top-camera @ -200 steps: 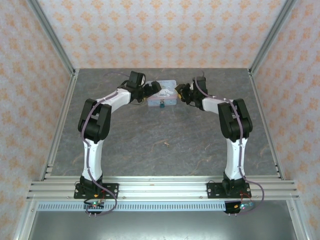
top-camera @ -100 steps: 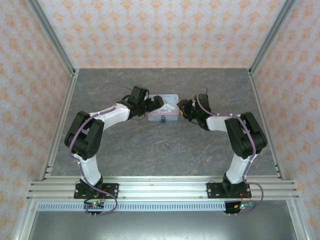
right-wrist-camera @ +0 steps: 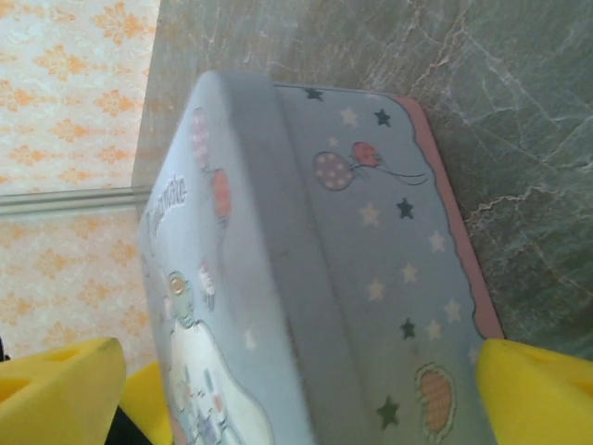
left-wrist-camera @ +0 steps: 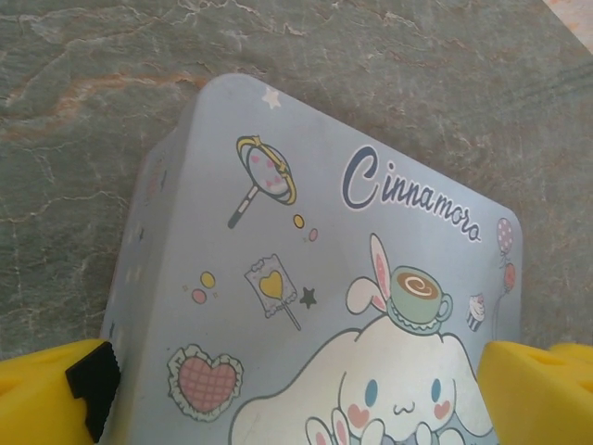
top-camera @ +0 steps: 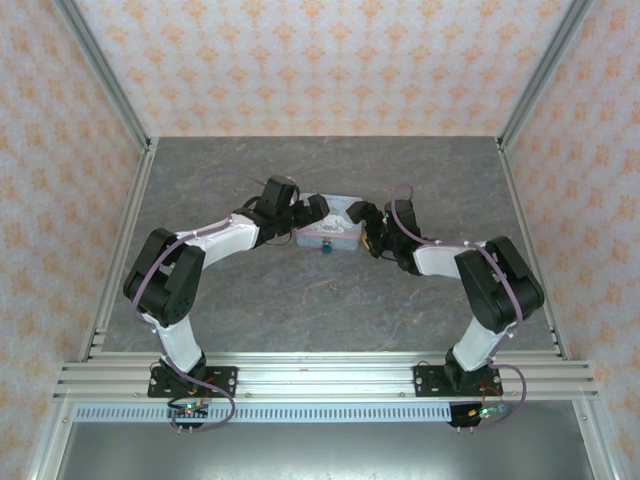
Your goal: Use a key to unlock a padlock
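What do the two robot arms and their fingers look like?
Both the left arm and the right arm have white links with bulky black joints and a thin purple cable along each. The fingers are bright yellow blocks; one carries a black pad.

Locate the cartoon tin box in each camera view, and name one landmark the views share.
Top view: tin box in the middle of the table.
Left wrist: middle to bottom, lid facing the camera.
Right wrist: centre, seen nearly edge-on.
Shared landmark: the grey stone-patterned table.
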`<act>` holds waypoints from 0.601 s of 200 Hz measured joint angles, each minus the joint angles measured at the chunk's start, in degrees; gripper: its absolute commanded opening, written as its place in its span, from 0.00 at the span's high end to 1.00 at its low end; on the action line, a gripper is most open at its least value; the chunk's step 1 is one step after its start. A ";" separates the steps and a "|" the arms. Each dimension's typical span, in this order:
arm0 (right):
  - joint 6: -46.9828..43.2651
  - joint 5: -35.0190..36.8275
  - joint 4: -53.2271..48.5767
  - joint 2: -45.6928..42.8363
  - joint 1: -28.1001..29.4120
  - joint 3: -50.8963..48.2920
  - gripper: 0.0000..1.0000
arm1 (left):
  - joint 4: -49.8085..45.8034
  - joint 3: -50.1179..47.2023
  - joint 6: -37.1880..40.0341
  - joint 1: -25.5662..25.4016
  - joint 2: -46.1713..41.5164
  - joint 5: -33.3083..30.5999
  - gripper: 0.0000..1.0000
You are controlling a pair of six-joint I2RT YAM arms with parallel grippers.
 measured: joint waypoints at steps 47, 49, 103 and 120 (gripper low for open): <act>-5.70 5.18 -6.47 -12.31 -2.75 -1.92 0.01 | -1.62 -2.64 2.27 -0.20 -10.67 -3.78 0.00; -5.77 5.25 -6.45 -12.94 -3.17 -2.27 0.01 | -1.75 -2.80 2.45 -0.20 -11.37 -4.02 0.00; -8.55 -1.14 -8.13 -18.25 -11.28 -7.26 0.22 | -3.34 -10.29 3.63 -0.20 -25.05 -8.92 0.00; -10.73 -4.50 -11.87 -18.82 -10.05 -6.69 0.31 | -4.79 -13.66 2.32 -0.20 -27.56 -10.71 0.00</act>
